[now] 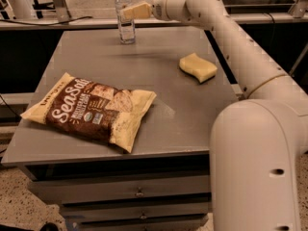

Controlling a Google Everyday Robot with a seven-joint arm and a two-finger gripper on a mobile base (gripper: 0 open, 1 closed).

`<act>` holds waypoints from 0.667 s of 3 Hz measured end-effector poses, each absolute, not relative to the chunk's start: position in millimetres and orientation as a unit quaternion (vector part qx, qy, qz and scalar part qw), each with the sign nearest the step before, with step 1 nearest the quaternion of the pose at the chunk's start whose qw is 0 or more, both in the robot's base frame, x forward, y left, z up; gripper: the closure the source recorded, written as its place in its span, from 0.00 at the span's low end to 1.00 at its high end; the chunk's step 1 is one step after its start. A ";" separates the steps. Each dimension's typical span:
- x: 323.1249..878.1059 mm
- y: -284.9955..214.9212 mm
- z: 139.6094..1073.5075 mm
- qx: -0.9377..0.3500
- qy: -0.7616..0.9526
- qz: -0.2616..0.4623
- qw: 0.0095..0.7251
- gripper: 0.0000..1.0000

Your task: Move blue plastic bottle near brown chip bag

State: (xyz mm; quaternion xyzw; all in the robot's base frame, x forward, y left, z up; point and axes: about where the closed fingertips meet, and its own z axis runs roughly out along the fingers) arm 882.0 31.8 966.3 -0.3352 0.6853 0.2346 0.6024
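— Cream-coloured gripper (128, 11): position?

— At the far edge of the grey worktop (159, 81), level with the upper part of the blue plastic bottle (126, 31). Its tip overlaps the bottle just below the white cap. Whether it is spread or clamped on the bottle, I cannot tell from this angle.

— Bottle condition?

— Upright, standing on the worktop by the far edge, a little left of centre. Clear body.

— The arm behind the gripper?

— White arm (226, 37) extends from the right, above the worktop's right side. Its bulky lower segment fills the near right corner of the view.

— Other items noted?

— Brown chip bag (91, 110) lies flat at the near left, "Sea Salt" script facing up, cream-yellow ends, its left end at the worktop's left edge. It is well apart from the bottle. Yellow sponge (198, 67) lies on the right side, near the right edge, apart from both. Drawers (139, 192) sit beneath the worktop.
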 end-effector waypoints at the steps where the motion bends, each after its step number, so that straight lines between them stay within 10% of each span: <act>1: 900.3 54.9 958.9 -0.347 0.684 0.235 0.597 0.00; 2: 910.6 74.9 950.1 -0.357 0.685 0.239 0.588 0.00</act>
